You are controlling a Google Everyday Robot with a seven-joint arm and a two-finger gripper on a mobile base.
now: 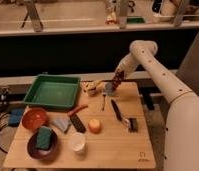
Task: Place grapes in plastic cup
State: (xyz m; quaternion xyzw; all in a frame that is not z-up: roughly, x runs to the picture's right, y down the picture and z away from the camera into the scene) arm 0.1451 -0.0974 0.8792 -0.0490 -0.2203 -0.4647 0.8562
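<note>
My gripper [117, 81] is at the far middle of the wooden table [118, 150], at the end of the white arm that reaches in from the right. It is shut on the dark reddish-purple grapes [118, 77], which hang tilted from it. The small blue-grey plastic cup [109, 90] stands upright just below and left of the grapes. The lower end of the bunch is right at the cup's rim; I cannot tell whether it touches.
A green tray [52, 92] sits far left. A yellowish object [93, 87] lies next to the cup. A black utensil [115, 110], a black brush [132, 124], an orange fruit [95, 125], a white cup [77, 143], a red bowl [34, 118] and a dark plate with a green sponge [43, 140] lie nearer.
</note>
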